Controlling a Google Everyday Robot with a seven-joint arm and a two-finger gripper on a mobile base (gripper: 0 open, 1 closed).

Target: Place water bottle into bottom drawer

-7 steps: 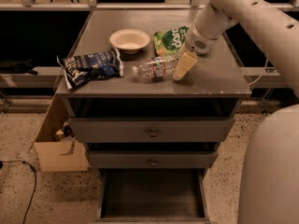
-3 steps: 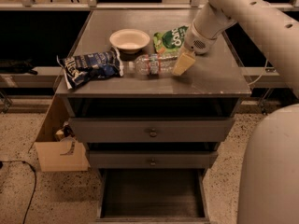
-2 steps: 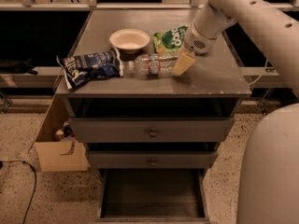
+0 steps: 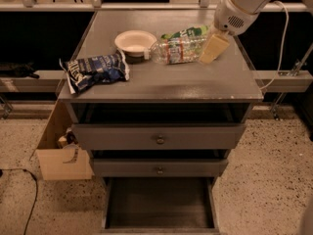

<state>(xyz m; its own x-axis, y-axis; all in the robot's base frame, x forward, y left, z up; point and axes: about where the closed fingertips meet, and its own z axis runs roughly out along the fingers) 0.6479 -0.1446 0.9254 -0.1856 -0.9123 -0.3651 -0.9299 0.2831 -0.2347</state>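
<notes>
The water bottle (image 4: pixel 175 50) is clear with a red-and-white label band. It lies sideways just above the cabinet top, in front of a green chip bag (image 4: pixel 190 32). My gripper (image 4: pixel 211 49), with cream-coloured fingers, is at the bottle's right end and shut on it, with the white arm reaching in from the upper right. The bottom drawer (image 4: pixel 159 202) is pulled open at the foot of the cabinet. Its dark floor is bare.
A white bowl (image 4: pixel 135 42) and a blue chip bag (image 4: pixel 95 70) lie on the grey cabinet top (image 4: pixel 161 84). Two closed upper drawers with brass knobs (image 4: pixel 160 140) sit above the open one. A cardboard box (image 4: pixel 61 155) stands on the floor to the left.
The gripper has risen up and to the right with the water bottle, which has left its spot on the cabinet top beside the blue bag.
</notes>
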